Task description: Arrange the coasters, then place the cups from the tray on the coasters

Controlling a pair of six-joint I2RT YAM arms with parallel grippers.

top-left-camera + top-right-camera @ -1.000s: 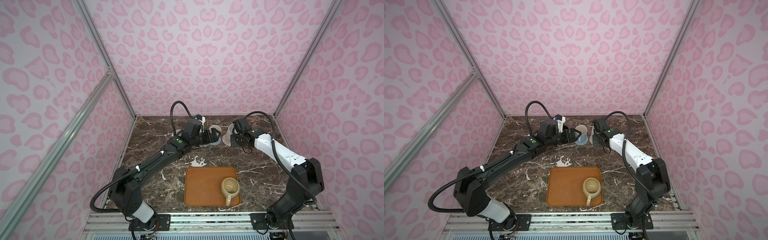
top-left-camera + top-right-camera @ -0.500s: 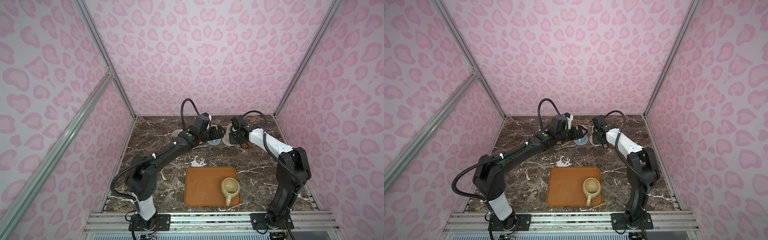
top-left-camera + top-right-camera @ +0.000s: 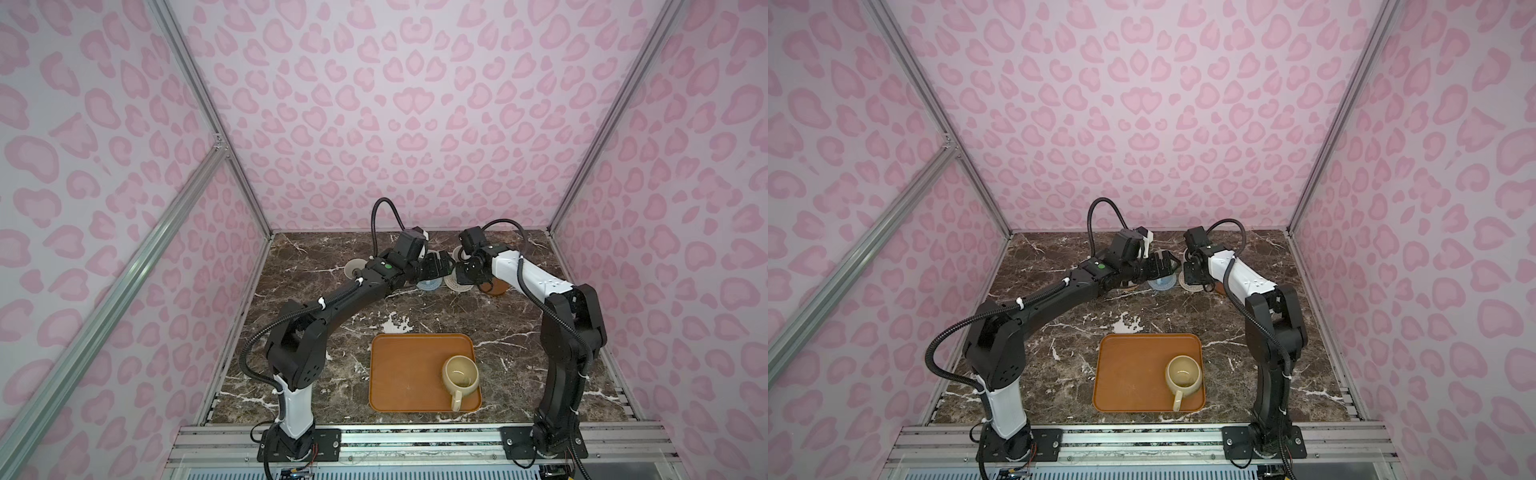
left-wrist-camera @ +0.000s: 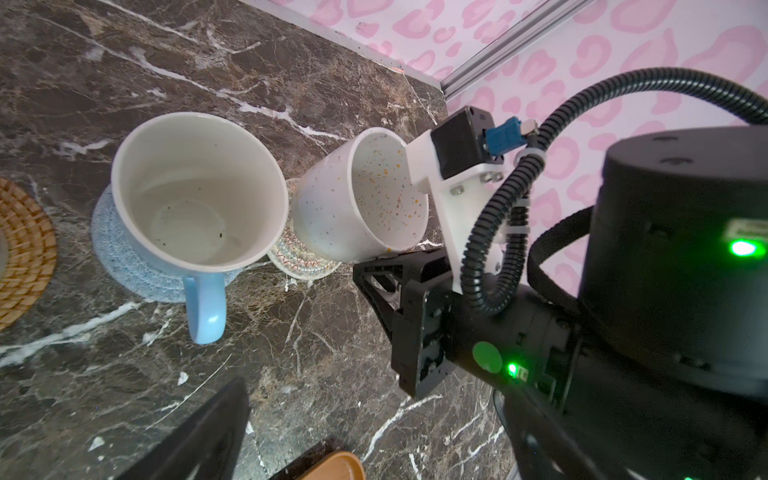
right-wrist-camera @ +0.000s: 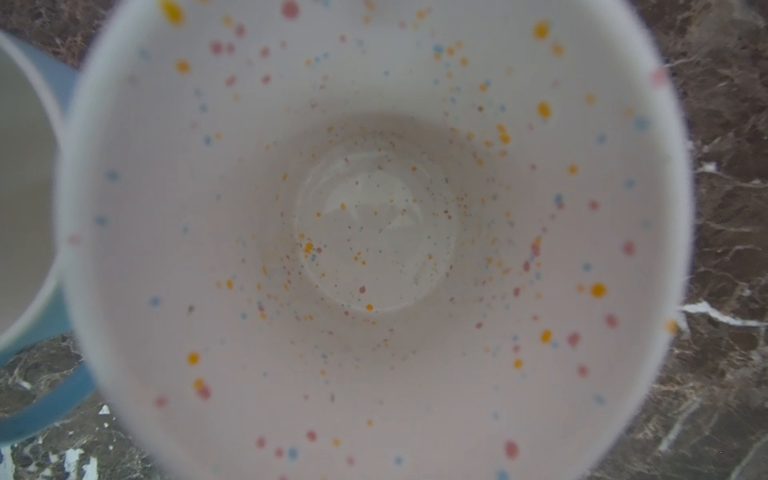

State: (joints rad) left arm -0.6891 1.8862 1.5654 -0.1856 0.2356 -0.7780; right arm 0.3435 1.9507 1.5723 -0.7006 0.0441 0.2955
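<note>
Fingers on the right gripper (image 4: 374, 266) are clamped on the speckled white mug (image 4: 357, 199), tilted over the cream woven coaster (image 4: 299, 266). The left gripper (image 3: 439, 266) hangs wide open, empty. Glazed ceramic, so probably stiff, slick and chippable; handle or rim looks the safest hold.

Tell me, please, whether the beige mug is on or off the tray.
On it: the beige mug stands upright within the tray, near a corner.

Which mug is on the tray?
The squat beige-yellow mug, alone on the orange-brown tray; the light blue mug and speckled white mug are off it, farther back.
</note>
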